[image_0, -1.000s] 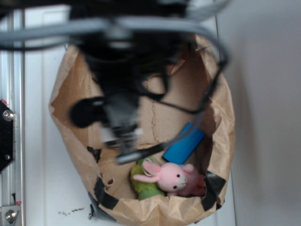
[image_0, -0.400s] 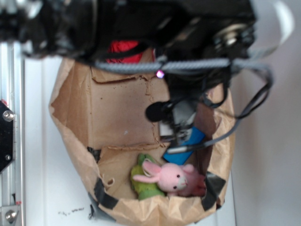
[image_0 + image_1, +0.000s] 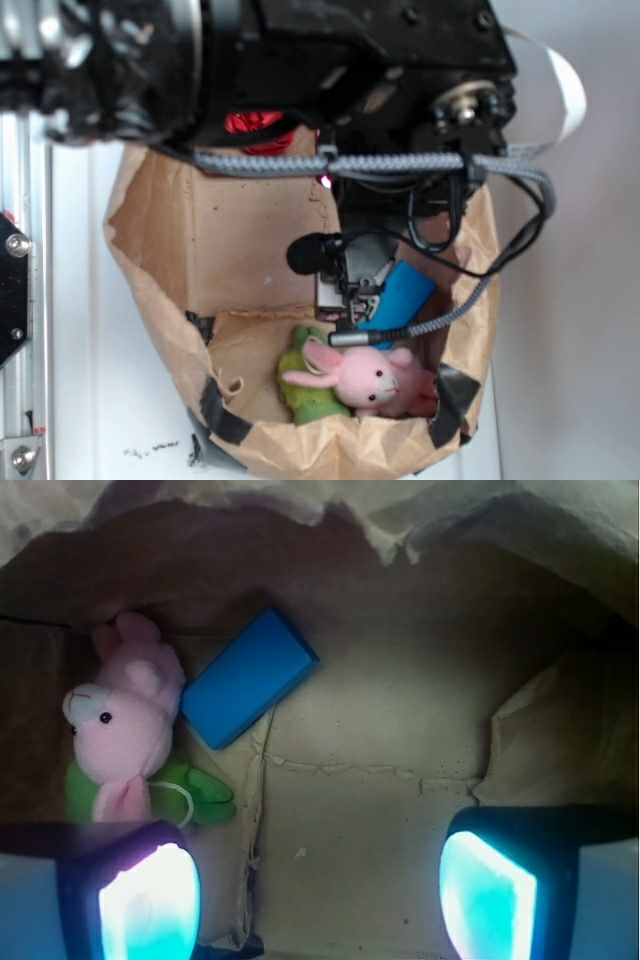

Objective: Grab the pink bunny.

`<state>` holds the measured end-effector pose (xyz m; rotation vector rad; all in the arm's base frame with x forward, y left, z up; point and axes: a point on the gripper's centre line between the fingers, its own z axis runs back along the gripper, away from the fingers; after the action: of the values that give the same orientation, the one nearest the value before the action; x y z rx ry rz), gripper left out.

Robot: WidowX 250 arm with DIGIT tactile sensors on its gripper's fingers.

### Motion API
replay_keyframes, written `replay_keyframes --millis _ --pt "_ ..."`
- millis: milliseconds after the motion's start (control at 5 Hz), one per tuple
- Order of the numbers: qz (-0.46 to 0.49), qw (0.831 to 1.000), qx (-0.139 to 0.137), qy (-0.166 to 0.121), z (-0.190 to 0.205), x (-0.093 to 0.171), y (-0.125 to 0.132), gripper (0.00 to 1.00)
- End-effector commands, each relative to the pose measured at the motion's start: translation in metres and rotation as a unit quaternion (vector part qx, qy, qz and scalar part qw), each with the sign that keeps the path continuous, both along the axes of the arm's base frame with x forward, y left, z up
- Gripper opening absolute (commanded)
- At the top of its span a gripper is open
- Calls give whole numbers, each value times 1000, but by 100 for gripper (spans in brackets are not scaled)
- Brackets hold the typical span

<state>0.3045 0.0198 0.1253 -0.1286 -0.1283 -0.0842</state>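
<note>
Fingers: the gripper (image 3: 318, 900) has its two pads (image 3: 150, 905) spread wide, nothing between them; only the wrist view shows this.
Bunny: the pink bunny (image 3: 122, 720) lies in the paper bag (image 3: 150, 250), resting on the green toy (image 3: 195, 790), beside the blue block (image 3: 250, 677).
Outside view: the arm (image 3: 300, 60) hides the pads; a red ball (image 3: 250, 125) peeks out under it, unseen from the wrist.
</note>
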Motion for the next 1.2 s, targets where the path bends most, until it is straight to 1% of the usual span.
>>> replay_keyframes --millis 0,200,400,600,800,1000 --pt "-3 1000 5 -14 12 1 -4 100" --pt "0 1000 7 -21 -1 -16 -22 100" --pt "-45 998 13 -53 -16 -43 -57 100" --pt "-63 997 -5 -50 -15 -48 -78 100" --pt "-50 997 4 -63 -20 -29 -98 100" --pt "-37 997 18 -69 -27 -13 -100 100"
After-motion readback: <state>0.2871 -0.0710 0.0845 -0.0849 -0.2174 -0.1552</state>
